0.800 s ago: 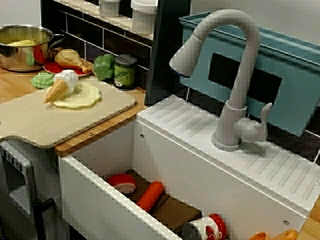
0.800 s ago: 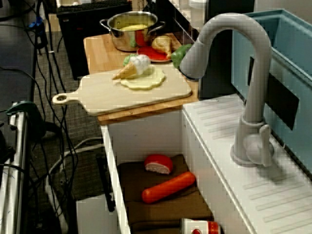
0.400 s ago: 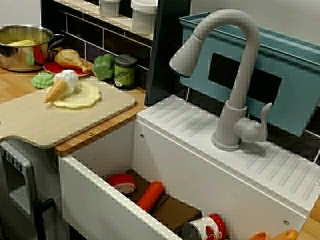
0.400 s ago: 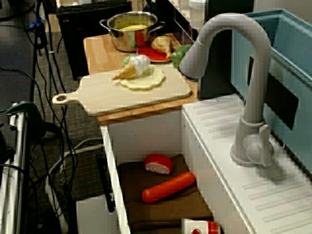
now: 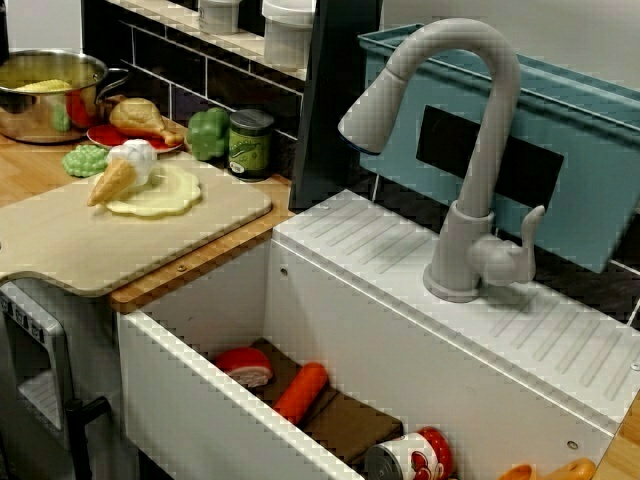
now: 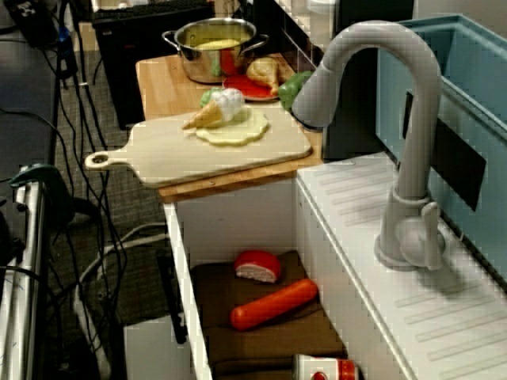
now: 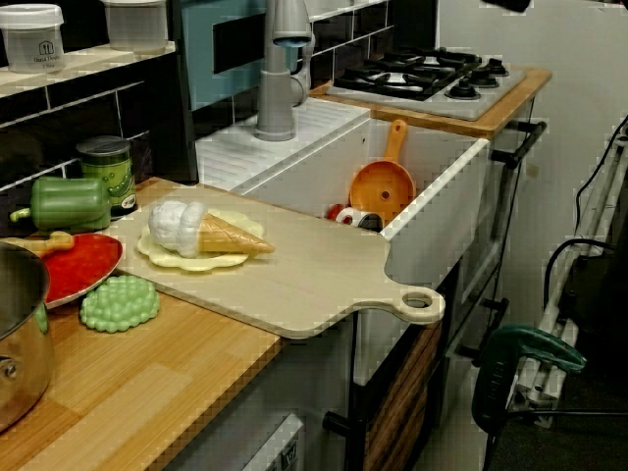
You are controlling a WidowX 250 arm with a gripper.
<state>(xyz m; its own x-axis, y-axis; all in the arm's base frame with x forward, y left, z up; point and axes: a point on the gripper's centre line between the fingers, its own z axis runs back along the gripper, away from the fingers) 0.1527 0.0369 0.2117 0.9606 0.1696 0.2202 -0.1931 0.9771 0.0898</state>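
Only a dark bit of the gripper (image 6: 30, 16) pokes in at the top left corner of the view along the counter, high above the floor cables. It also shows as a dark shape (image 7: 510, 4) at the top edge of the view from the pot's side. Its fingers are hidden, and it holds and touches nothing. Far below it, a toy ice cream cone (image 5: 115, 178) lies on a pale yellow disc on the wooden cutting board (image 5: 150, 245), which overhangs the counter edge next to the white sink (image 5: 200, 400).
In the sink lie an orange sausage (image 6: 273, 304), a red and white slice (image 6: 257, 266), a red can (image 5: 410, 458) and an orange ladle (image 7: 383, 186). A grey faucet (image 5: 465, 150) arches over it. A steel pot (image 5: 45, 95), green pepper (image 5: 207, 133) and green tin (image 5: 250, 143) stand behind the board.
A dark piece of the gripper has come into the top left corner of the view along the counter. Nothing on the counter or in the sink has moved.
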